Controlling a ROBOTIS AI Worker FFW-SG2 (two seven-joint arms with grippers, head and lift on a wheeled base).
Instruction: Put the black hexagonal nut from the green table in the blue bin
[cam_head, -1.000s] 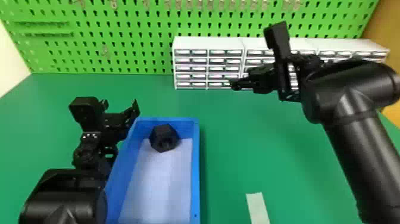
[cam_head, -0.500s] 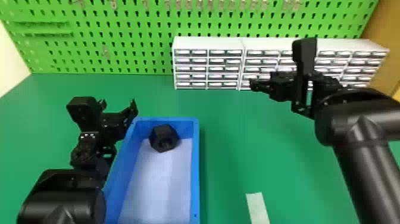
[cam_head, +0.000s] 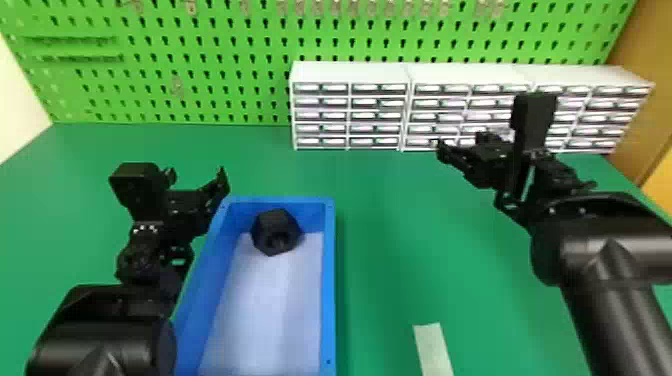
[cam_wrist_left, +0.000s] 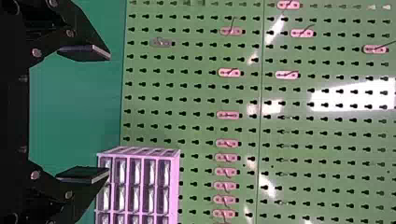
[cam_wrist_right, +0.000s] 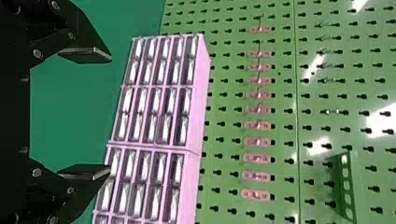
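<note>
Green bench (cam_head: 390, 260) backed by a pegboard (cam_head: 225, 60), with a black hexagonal nut (cam_head: 275, 232) inside a blue bin (cam_head: 328, 280)

Perforated and bright green, the pegboard rises behind the bench. White drawer units (cam_head: 350, 72) stand along its foot, seemingly set back to leave working room in front.

Right arm (cam_head: 600, 245): comes up from the lower right, bends, and holds the right hand (cam_wrist_right: 110, 113) raised well to the right of the bin, pointing forward and inward. Its two fingers are spread around nothing, probably still moving out of the way.

Left arm (cam_head: 100, 340): reaches forward from the lower left, with the left hand (cam_wrist_left: 108, 113) beside the bin's far left corner. Its fingers are also apart and empty, likely waiting.

Lengthwise, the bin runs away from the robot between the arms, a position probably meant to suit either one. The nut sits at its far end, near the back wall, tilted, held by neither hand. The task looks complete; clearing the arms seems all that is left.

Smaller detail: a pale strip (cam_head: 432, 350) lies on the bench, right of the bin.
</note>
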